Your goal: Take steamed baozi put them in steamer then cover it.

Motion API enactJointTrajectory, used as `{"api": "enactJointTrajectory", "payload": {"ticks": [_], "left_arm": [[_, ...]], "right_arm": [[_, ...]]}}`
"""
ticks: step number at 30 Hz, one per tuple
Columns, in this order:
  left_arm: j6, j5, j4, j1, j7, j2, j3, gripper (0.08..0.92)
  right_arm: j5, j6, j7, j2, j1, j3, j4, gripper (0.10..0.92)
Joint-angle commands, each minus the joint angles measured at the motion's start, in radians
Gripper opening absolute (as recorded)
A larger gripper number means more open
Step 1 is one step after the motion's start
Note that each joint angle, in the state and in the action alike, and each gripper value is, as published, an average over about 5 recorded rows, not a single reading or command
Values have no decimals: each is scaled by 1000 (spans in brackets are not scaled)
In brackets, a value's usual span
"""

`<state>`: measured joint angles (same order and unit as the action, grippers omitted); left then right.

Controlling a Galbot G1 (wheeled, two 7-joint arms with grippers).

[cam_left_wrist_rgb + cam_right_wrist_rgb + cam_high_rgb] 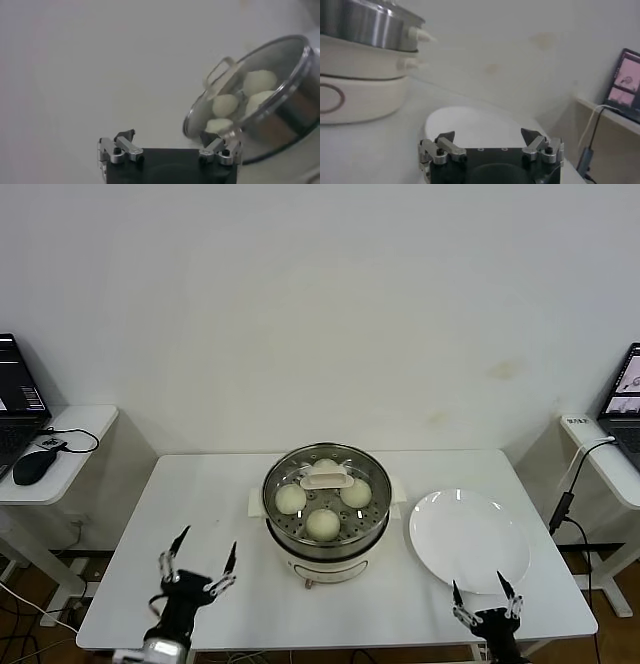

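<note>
The steamer (327,529) stands at the table's middle, a steel pot on a cream-white base. The glass cover (327,476) with its cream bar handle sits on the pot. Through the glass I see three baozi (323,524), with a fourth partly hidden behind the handle. In the left wrist view the covered steamer (280,120) and the baozi (225,105) show too. My left gripper (198,566) is open and empty at the front left, apart from the steamer. My right gripper (484,596) is open and empty at the front right, by the plate. The steamer's base (360,95) shows in the right wrist view.
A flat white plate (470,541) lies right of the steamer, also in the right wrist view (470,125). Side tables with laptops (15,399) stand at both sides. A mouse (35,466) lies on the left one.
</note>
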<state>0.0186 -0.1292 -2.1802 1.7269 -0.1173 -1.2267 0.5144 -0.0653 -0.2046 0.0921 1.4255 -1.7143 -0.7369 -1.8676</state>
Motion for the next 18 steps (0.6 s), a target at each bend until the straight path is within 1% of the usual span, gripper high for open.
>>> {"api": "enactJointTrajectory", "payload": {"ticks": [1,5,18], "left_arm": [[-136,531,109,149,-112,-17,83,823],[-185,504,140,142,-84,-34,78,823],[-158,465,118,154,-82,-77,65,823]], "right_arm": [[203,27,-15,-162,-168,87,-115,823],[192,44,-10,-167,-194,110,-156,823],[187,83,-30,-172,-194,175,-186,823]]}}
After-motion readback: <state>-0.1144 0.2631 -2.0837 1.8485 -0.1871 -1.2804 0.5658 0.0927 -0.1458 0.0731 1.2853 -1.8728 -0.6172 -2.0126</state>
